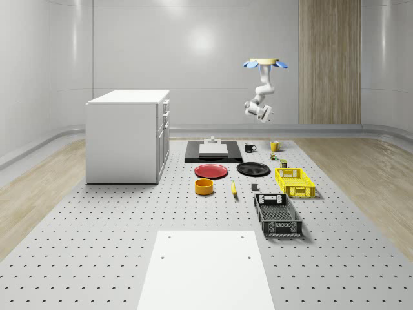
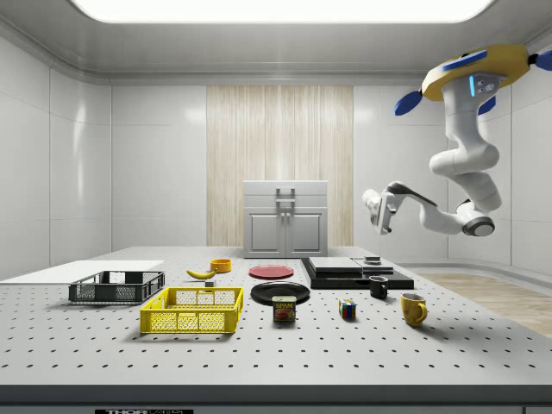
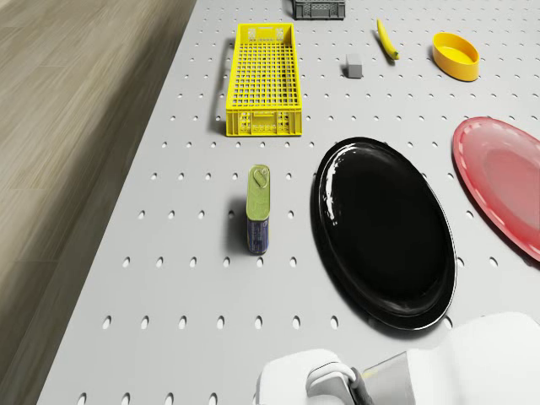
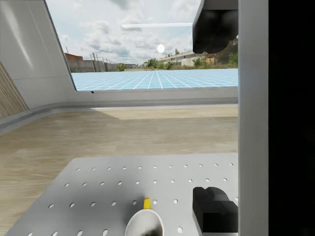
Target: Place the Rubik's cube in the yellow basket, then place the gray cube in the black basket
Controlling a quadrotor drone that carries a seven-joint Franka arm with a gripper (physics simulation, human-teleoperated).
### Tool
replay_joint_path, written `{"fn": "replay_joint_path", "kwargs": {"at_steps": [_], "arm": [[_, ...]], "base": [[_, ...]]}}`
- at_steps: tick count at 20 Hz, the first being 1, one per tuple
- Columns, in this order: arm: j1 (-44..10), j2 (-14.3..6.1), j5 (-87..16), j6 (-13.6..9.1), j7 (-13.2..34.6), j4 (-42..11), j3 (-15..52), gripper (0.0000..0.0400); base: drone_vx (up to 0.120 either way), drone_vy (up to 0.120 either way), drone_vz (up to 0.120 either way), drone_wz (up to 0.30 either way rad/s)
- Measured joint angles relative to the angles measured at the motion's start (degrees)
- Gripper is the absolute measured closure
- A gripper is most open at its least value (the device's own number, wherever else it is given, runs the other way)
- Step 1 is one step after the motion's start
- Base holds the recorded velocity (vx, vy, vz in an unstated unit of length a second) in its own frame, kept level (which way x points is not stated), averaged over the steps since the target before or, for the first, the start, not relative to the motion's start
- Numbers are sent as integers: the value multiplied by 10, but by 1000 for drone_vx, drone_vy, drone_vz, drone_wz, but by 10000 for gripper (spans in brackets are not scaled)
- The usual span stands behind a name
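A: Going left to right in the side view: the black mesh basket (image 2: pixel 116 286), then the yellow plastic mesh basket (image 2: pixel 192 310), both holding nothing. The multicoloured Rubik's cube (image 2: pixel 348 310) sits on the perforated grey worktop (image 2: pixel 276 354) between the tin can (image 2: pixel 284 309) and the yellow mug (image 2: pixel 413 309). The small gray cube (image 3: pixel 353 66) lies just beside the yellow basket.

B: So it's the first step?

A: I'd judge so. The drone (image 2: pixel 476 76) hovers high over the worktop's mug end; the gripper (image 2: pixel 381 210) hangs empty, and I cannot tell how its fingers stand. Next: descend onto the Rubik's cube.
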Motion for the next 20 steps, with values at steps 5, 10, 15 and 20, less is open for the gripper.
{"fn": "replay_joint_path", "kwargs": {"at_steps": [5,10,15,20], "arm": [[-151,-37,-191,-66,113,-91,101,0],[-250,-68,-262,-111,180,-117,152,0],[-301,-92,-282,-126,213,-123,176,0],[-325,-111,-284,-125,230,-124,190,0]], "base": [[120,0,-120,0],[120,0,-120,0],[120,0,-120,0],[120,0,-120,0]]}}
